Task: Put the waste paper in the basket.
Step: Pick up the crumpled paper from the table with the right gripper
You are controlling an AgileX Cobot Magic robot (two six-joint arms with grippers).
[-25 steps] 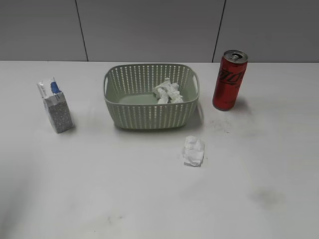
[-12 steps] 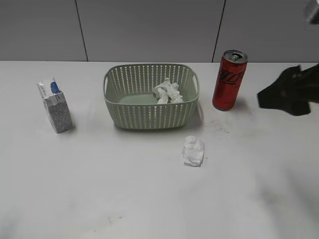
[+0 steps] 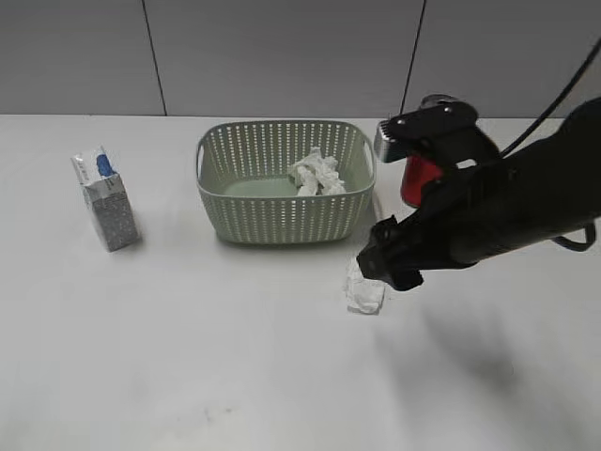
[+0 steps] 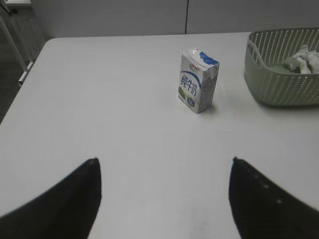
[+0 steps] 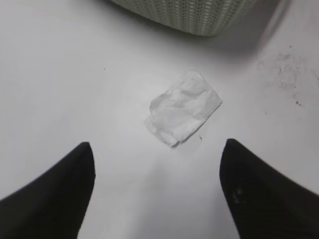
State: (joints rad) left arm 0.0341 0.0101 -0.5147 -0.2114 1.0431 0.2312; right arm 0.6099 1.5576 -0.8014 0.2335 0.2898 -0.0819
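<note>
A crumpled white paper wad [image 3: 362, 291] lies on the table in front of the pale green basket [image 3: 282, 221]; it also shows in the right wrist view [image 5: 183, 108]. More crumpled paper [image 3: 316, 174] lies inside the basket at its right side. My right gripper [image 3: 383, 265] hovers just above and right of the loose wad; in the right wrist view its jaws [image 5: 157, 149] are open and empty, the wad just ahead of them. My left gripper [image 4: 164, 162] is open and empty over bare table, out of the exterior view.
A red can [image 3: 418, 178] stands right of the basket, mostly hidden behind my right arm. A small white-grey carton with a blue mark [image 3: 105, 199] stands left of the basket, also in the left wrist view [image 4: 197, 79]. The basket's corner [image 4: 279, 74] shows there too.
My right arm has come in from the right edge and moved left and forward, now over the loose wad. The wads, basket, can and carton have not moved.
</note>
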